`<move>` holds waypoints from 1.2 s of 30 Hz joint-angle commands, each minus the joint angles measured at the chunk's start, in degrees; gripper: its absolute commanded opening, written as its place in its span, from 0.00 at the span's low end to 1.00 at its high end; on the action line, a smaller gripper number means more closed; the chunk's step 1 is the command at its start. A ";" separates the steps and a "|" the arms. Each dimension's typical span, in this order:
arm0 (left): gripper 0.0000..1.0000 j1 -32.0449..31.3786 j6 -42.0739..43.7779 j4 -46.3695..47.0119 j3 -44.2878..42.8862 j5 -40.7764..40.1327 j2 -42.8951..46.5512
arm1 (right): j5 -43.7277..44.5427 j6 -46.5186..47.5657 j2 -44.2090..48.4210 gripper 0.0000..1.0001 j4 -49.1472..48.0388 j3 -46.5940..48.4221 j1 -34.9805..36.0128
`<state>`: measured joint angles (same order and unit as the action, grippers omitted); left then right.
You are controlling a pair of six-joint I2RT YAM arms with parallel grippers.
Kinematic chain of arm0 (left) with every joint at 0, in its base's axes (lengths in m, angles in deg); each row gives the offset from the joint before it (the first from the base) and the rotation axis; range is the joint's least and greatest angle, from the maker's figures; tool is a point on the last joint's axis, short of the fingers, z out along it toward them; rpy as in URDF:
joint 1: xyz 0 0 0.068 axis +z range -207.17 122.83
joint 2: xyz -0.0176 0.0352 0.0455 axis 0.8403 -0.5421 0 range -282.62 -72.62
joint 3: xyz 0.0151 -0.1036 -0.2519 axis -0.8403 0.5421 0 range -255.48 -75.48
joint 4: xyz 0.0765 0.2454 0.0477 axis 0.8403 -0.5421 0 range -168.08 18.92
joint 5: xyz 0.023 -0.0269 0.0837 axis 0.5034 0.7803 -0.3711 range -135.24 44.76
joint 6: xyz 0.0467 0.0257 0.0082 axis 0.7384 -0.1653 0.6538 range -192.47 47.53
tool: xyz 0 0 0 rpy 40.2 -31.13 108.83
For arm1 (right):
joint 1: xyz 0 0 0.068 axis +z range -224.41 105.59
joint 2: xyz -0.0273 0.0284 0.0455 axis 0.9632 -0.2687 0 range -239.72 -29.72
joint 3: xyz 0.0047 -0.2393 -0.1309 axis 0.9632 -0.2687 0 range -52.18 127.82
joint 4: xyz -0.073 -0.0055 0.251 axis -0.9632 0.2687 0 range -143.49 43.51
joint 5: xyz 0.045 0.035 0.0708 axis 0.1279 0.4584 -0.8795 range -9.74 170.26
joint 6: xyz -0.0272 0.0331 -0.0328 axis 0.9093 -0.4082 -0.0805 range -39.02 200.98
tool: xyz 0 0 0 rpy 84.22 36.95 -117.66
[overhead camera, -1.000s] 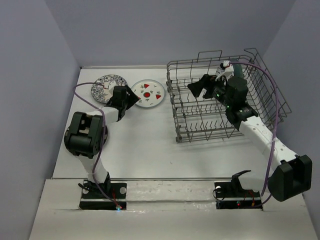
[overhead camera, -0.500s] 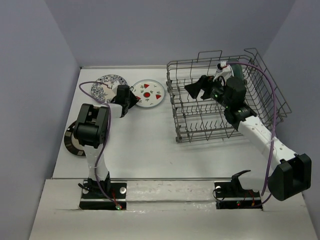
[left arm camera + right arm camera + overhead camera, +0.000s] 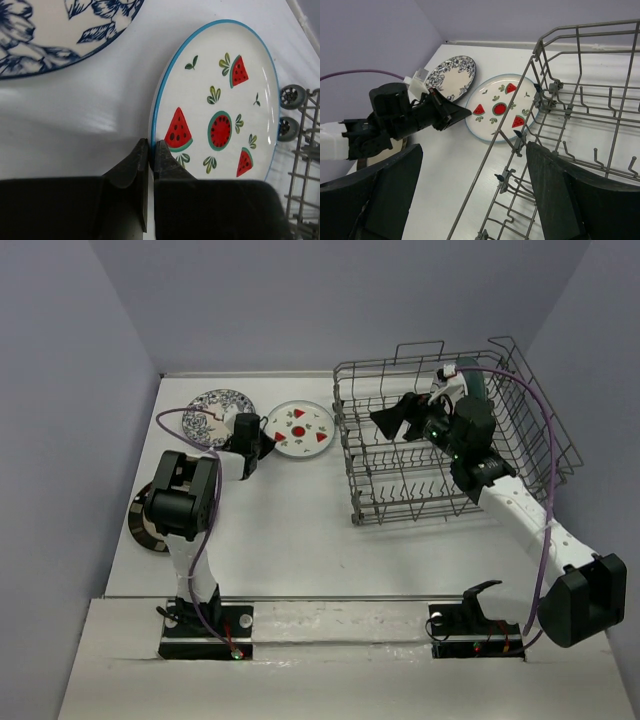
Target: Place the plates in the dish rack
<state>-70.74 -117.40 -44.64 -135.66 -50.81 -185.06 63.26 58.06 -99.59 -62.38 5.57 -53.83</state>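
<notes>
one wrist view shows us the left gripper [image 3: 151, 145] pinching the round white watermelon plate [image 3: 220, 100] by its rim. the other shows the right gripper [image 3: 472, 150] agape over the grey wire rack [image 3: 577, 65].

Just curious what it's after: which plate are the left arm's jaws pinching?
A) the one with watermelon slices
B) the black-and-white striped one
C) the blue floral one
A: the left jaws are shut on the rim of the watermelon plate; the floral plate lies apart from them.
</notes>
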 commanded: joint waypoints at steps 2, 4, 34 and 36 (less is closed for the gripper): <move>0.06 -0.76 3.27 4.40 12.17 -2.52 15.48 | -6.00 1.82 -1.23 0.90 0.18 4.73 1.04; 0.06 -0.76 2.83 6.60 17.70 -2.44 21.35 | -7.70 2.00 -2.03 0.90 0.10 5.79 2.43; 0.06 2.66 0.46 -3.68 27.05 16.36 72.54 | -31.15 11.85 -37.09 0.94 22.78 38.92 7.63; 0.06 2.66 -0.33 -1.92 26.35 17.95 72.19 | -35.37 10.71 -37.62 0.93 21.98 37.87 8.68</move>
<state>-68.31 -113.57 -58.69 -103.12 -39.11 -114.53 37.65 71.18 -136.37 -39.49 41.88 -46.23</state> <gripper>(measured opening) 0.120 0.939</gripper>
